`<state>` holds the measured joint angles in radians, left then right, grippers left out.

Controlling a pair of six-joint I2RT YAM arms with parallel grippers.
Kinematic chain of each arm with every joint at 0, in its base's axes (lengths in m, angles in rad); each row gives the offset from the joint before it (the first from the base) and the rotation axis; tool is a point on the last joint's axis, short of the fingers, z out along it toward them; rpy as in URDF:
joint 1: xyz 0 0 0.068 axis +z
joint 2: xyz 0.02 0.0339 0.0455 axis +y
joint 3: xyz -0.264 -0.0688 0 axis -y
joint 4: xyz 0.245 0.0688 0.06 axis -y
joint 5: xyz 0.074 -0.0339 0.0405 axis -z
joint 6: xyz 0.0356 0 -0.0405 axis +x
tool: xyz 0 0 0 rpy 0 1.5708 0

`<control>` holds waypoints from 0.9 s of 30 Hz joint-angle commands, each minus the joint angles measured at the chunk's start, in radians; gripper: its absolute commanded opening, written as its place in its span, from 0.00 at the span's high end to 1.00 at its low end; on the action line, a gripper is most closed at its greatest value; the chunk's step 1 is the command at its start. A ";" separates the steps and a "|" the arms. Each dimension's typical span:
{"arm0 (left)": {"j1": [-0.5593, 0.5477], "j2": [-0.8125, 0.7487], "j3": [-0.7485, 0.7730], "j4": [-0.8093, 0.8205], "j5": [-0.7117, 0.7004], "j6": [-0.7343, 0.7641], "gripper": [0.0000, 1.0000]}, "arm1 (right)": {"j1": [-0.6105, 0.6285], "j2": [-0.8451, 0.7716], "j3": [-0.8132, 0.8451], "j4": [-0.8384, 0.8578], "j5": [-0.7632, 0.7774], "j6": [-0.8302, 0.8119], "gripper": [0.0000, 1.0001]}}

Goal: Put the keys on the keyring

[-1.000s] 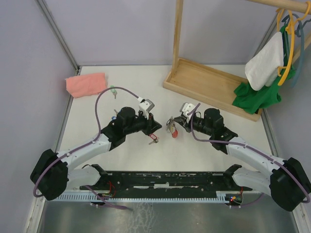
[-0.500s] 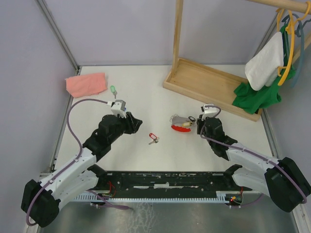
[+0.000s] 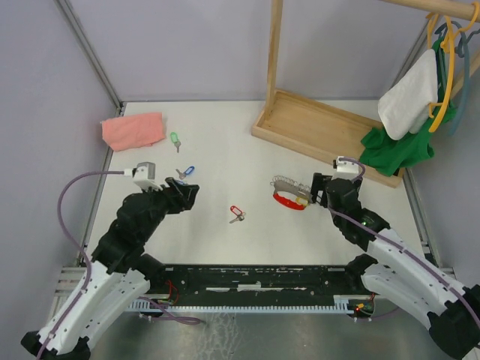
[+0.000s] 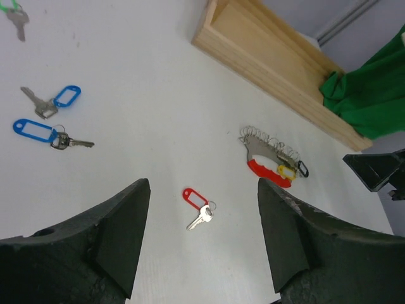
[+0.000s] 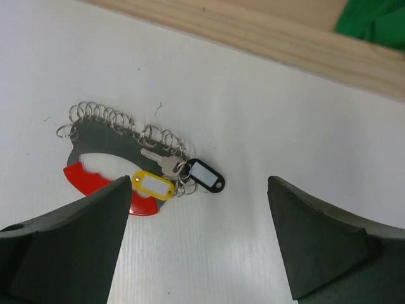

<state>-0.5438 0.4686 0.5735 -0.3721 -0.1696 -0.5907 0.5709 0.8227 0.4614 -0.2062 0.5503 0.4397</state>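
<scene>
In the top view we see the left gripper (image 3: 189, 192) on the table's left half and the right gripper (image 3: 317, 190) just beside the keyring (image 3: 290, 197); each wrist view shows its own fingers spread wide with nothing between them; the keyring lies flat on the white table (image 3: 225, 150), near the wooden rack base (image 3: 322, 131); the right wrist view shows what the top view does not resolve: a yellow-tagged key (image 5: 154, 185) and a black-tagged key (image 5: 206, 175) hooked on the wire coils; the left wrist view separates two blue-tagged keys (image 4: 35, 130), which the top view does not tell apart; the red-tagged key (image 3: 237, 214) lies loose between the grippers; the green-tagged key (image 3: 175, 139) lies near the pink cloth (image 3: 133, 129).
</scene>
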 commanded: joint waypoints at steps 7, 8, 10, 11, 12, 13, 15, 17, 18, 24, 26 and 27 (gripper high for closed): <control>0.005 -0.261 0.216 -0.257 -0.126 0.082 0.21 | -0.003 -0.324 0.313 -0.502 0.000 -0.052 0.00; 0.004 -0.277 0.225 -0.265 -0.118 0.097 0.20 | -0.002 -0.358 0.331 -0.524 -0.003 -0.052 0.00; 0.003 -0.313 0.232 -0.281 -0.109 0.123 0.19 | -0.003 -0.429 0.360 -0.556 -0.006 -0.061 0.00; 0.003 -0.327 0.232 -0.285 -0.115 0.122 0.17 | -0.003 -0.458 0.371 -0.563 -0.014 -0.071 0.00; 0.003 -0.344 0.232 -0.284 -0.113 0.123 0.17 | -0.003 -0.487 0.385 -0.573 -0.028 -0.080 0.00; 0.004 -0.360 0.231 -0.279 -0.107 0.127 0.16 | -0.003 -0.507 0.398 -0.580 -0.047 -0.096 0.00; 0.004 -0.390 0.223 -0.264 -0.100 0.144 0.14 | -0.002 -0.535 0.426 -0.595 -0.079 -0.136 0.00; 0.002 -0.420 0.210 -0.252 -0.104 0.155 0.11 | -0.003 -0.551 0.448 -0.622 -0.075 -0.156 0.00; 0.002 -0.433 0.197 -0.247 -0.106 0.160 0.11 | -0.003 -0.556 0.453 -0.632 -0.068 -0.166 0.00; 0.003 -0.466 0.123 -0.221 -0.123 0.141 0.07 | -0.003 -0.579 0.418 -0.652 -0.024 -0.192 0.00; 0.003 -0.466 0.088 -0.206 -0.119 0.141 0.06 | -0.002 -0.584 0.398 -0.650 -0.017 -0.193 0.00; 0.004 -0.466 0.069 -0.196 -0.118 0.142 0.05 | -0.002 -0.587 0.392 -0.645 -0.017 -0.194 0.00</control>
<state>-0.5438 0.0055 0.7013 -0.6239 -0.2798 -0.4885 0.5713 0.2508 0.8764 -0.8379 0.4988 0.2745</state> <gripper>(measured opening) 0.935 0.998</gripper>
